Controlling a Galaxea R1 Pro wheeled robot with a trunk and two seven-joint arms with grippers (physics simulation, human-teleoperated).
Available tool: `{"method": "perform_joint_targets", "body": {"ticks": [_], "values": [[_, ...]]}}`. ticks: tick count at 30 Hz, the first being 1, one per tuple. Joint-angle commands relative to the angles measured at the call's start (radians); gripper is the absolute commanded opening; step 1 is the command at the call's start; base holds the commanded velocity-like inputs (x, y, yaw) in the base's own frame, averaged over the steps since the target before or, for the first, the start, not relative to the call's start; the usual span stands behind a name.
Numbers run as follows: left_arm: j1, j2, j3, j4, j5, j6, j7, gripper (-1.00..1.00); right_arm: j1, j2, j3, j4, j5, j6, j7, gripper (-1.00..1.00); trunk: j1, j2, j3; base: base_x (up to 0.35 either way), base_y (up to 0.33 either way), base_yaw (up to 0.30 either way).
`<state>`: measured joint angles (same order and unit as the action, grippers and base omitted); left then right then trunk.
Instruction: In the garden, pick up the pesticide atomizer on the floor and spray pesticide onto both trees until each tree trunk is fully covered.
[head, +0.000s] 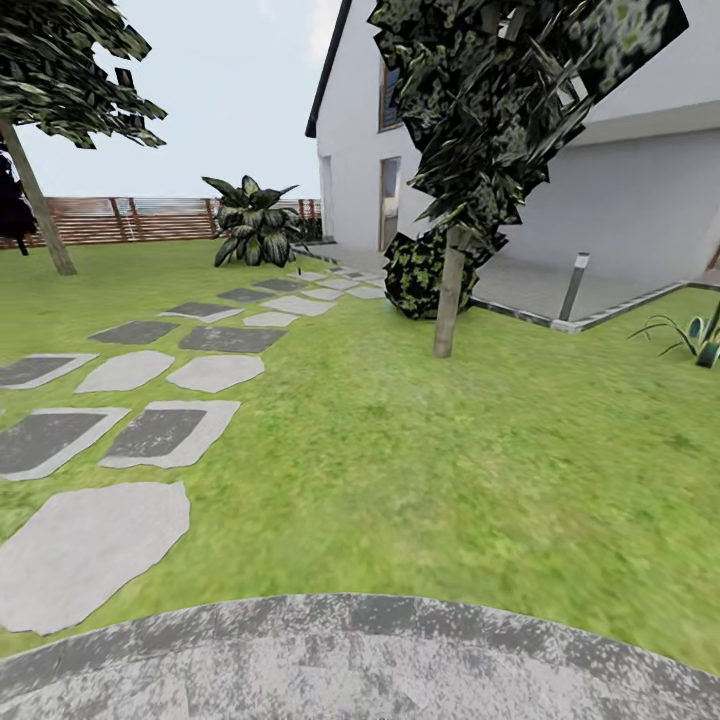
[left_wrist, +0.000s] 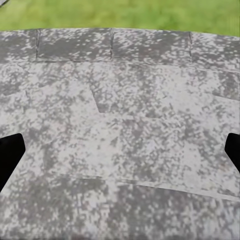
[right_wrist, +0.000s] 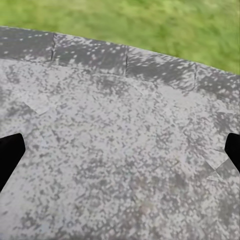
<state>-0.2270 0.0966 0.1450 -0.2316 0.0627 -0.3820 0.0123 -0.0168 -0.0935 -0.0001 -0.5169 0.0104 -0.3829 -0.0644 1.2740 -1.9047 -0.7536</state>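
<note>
The pesticide atomizer is out of view. One tree stands on the lawn ahead and to the right, its pale trunk (head: 449, 300) leaning slightly under jagged dark green foliage (head: 500, 90). The second tree's trunk (head: 40, 215) rises at the far left near the fence. My left gripper (left_wrist: 120, 152) hangs open over speckled grey paving, its black fingertips (left_wrist: 10, 155) at the picture's two sides with nothing between them. My right gripper (right_wrist: 120, 155) is likewise open over the same paving, its fingertips (right_wrist: 10, 155) wide apart.
A round grey paved patch (head: 350, 660) lies right in front of me. Stepping stones (head: 150, 400) run across the grass toward the white house (head: 620, 200). A short palm (head: 255, 225), dark bush (head: 415, 275), bollard (head: 574, 285) and brown fence (head: 130, 220) stand farther off.
</note>
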Motion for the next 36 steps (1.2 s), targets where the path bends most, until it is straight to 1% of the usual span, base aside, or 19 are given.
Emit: {"method": "perform_joint_targets", "body": {"ticks": [1, 36], "values": [[0.000, 0.000, 0.000, 0.000, 0.000, -0.001, 0.000, 1.00, 0.000, 0.001, 0.000, 0.000, 0.000, 0.000, 0.000, 1.00, 0.004, -0.007, -0.005, 0.000, 0.000, 0.192], [0.000, 0.000, 0.000, 0.000, 0.000, -0.001, 0.000, 1.00, 0.000, 0.001, 0.002, 0.002, 0.000, 0.001, 0.000, 1.00, 0.138, -0.252, -0.158, 0.000, 0.000, 0.182]]}}
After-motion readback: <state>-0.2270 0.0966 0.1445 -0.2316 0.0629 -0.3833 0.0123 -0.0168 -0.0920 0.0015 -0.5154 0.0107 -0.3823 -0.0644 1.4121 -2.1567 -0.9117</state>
